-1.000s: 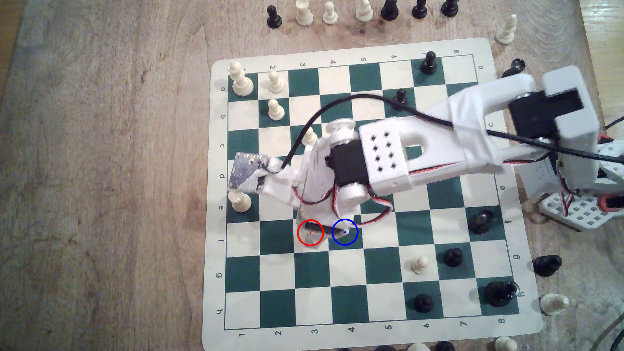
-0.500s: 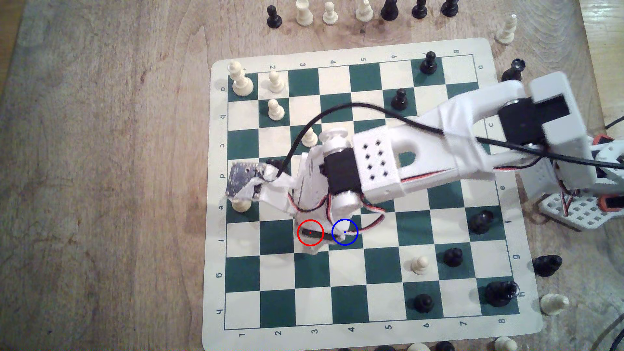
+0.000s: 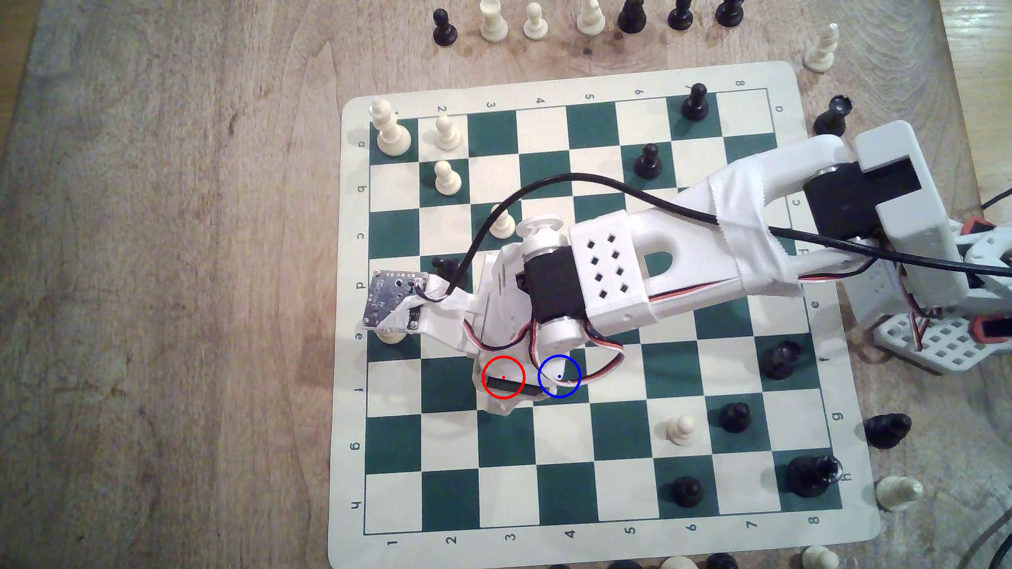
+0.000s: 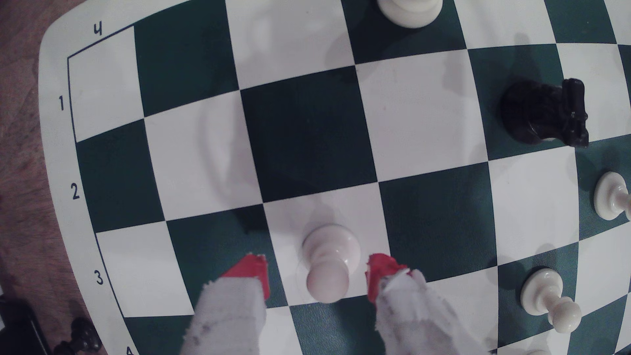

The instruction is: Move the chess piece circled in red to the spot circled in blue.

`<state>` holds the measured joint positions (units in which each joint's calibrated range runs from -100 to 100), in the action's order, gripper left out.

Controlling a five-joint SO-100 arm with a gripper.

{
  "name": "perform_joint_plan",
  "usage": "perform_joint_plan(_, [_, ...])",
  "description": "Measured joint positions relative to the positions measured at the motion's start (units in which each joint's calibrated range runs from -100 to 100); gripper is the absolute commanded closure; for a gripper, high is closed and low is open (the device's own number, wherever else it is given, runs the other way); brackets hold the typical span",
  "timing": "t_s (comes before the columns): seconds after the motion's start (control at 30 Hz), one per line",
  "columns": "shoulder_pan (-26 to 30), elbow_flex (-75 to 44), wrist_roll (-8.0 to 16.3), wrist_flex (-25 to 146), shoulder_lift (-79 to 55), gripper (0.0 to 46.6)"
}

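The tool (image 4: pixel 317 273) stands open, gripping nothing, its red tips straddling the chess piece (image 4: pixel 329 261), a light, rigid, likely slippery pawn best pinched at its narrow neck.

Hidden in the exterior view under the white plastic arm (image 3: pixel 608 273): the small cream-white plastic pawn (image 4: pixel 329 263), the cream square inside the thin red ring (image 3: pixel 503 377), and most of the dark green square inside the thin blue ring (image 3: pixel 559 376). Half covered by the arm's wrist camera board (image 3: pixel 391 298): a cream piece (image 3: pixel 391 336) well to the left of the red ring. Cut by the wrist view's edge: a cream base (image 4: pixel 409 12) and the padded red-tipped gripper (image 4: pixel 317 278).
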<state>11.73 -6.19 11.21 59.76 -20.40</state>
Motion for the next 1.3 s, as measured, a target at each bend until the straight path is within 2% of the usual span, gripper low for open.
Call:
perform_joint_plan(0.63, [0.0, -0.6, 0.0, 0.0, -1.2, 43.8])
perform_joint_plan(1.03, [0.0, -0.7, 0.0, 0.1, -0.3, 44.8])
perform_joint_plan(1.3, [0.8, 4.3, 0.0, 0.6, 10.2, 45.0])
